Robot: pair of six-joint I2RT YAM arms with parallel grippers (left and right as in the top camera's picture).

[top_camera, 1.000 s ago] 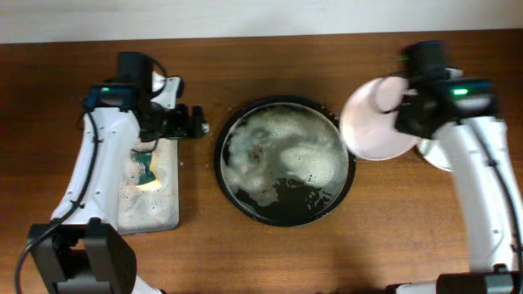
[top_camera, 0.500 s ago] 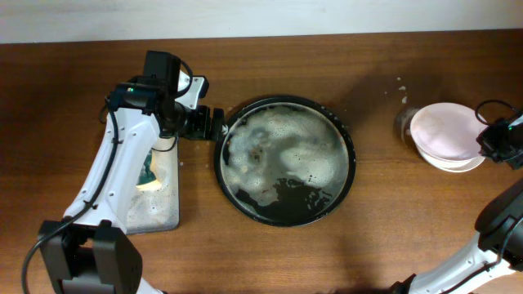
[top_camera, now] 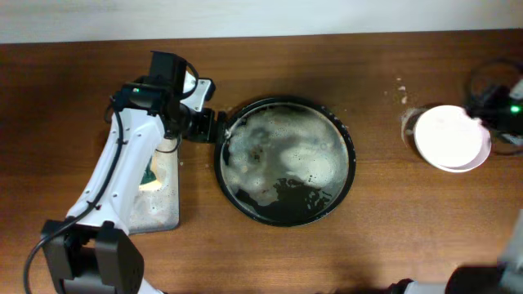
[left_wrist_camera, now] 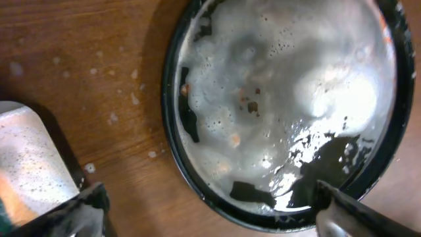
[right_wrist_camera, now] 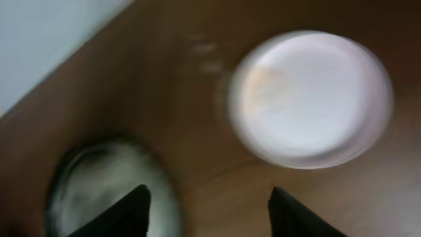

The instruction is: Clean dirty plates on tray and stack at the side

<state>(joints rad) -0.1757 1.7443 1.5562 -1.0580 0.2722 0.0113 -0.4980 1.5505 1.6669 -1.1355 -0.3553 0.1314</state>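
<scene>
The black tray (top_camera: 352,167), filmed with suds (top_camera: 278,151), is seen mid-table, a sponge tray (top_camera: 163,204) at its left. The plates (top_camera: 452,137) are stacked on bare wood far right. The left gripper (top_camera: 211,124) is held spread wide at the tray's left rim; the right gripper (right_wrist_camera: 217,209) is parted and empty near the stack.

A brown wooden table (top_camera: 376,237) carries a large round black tray (top_camera: 298,211) at its middle, filmed with foam. Left of it lies a rectangular grey tray (top_camera: 159,208). Far right sits a stack of round pale plates (top_camera: 451,137), white specks (top_camera: 400,86) beside it.
</scene>
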